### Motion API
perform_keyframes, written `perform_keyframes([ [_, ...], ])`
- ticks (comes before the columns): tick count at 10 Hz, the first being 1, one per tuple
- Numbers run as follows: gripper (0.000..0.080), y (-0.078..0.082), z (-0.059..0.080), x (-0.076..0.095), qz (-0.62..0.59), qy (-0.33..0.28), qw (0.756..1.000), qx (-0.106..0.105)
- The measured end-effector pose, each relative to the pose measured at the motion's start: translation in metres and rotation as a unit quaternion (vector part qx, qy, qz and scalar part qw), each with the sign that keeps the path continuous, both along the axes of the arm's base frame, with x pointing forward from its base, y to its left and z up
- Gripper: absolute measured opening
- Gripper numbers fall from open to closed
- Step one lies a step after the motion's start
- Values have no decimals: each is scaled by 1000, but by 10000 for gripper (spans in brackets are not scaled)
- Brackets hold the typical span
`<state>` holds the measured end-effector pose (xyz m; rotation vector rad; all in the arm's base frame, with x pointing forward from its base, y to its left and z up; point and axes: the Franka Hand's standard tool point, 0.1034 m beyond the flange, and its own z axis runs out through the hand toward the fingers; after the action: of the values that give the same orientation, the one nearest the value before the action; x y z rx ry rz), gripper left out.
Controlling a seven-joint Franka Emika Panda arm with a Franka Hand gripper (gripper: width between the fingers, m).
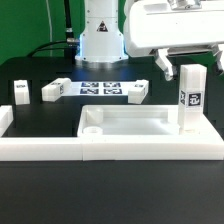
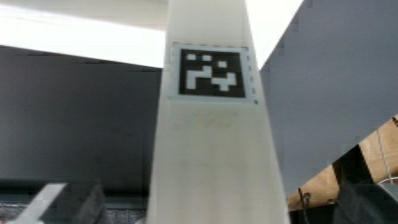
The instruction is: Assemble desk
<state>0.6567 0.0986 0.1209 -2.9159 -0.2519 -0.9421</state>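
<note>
With my jaws (image 1: 172, 66) spread and released, the white square-section plastic leg (image 1: 189, 98) stands upright in the shallow white tray-like desk top's (image 1: 140, 122) right corner, so I should lift away straight, without nudging it.

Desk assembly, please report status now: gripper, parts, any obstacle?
Gripper open, above upright white square-section plastic leg. Leg stands at corner of white shallow tray-like desk top. Three more tagged legs lie loose behind. Nothing in the way.

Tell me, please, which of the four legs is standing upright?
The leg at the desk top's corner on the exterior view's right, under the gripper; the other three lie flat further back.
</note>
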Motion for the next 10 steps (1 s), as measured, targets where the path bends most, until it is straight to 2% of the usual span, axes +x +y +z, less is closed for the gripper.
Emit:
perform_keyframes([
  [1,649,-3,7,0,0,23,1000,0],
  [2,649,-6,15,-1,-11,70,997,11],
  [3,649,-7,20,4,-12,73,997,12],
  [5,649,-10,14,-1,-23,106,994,20],
  [8,649,-9,12,-2,-21,115,993,20],
  [9,649,-9,5,-7,-18,170,985,23],
  [10,649,-9,5,-1,-16,210,977,26],
])
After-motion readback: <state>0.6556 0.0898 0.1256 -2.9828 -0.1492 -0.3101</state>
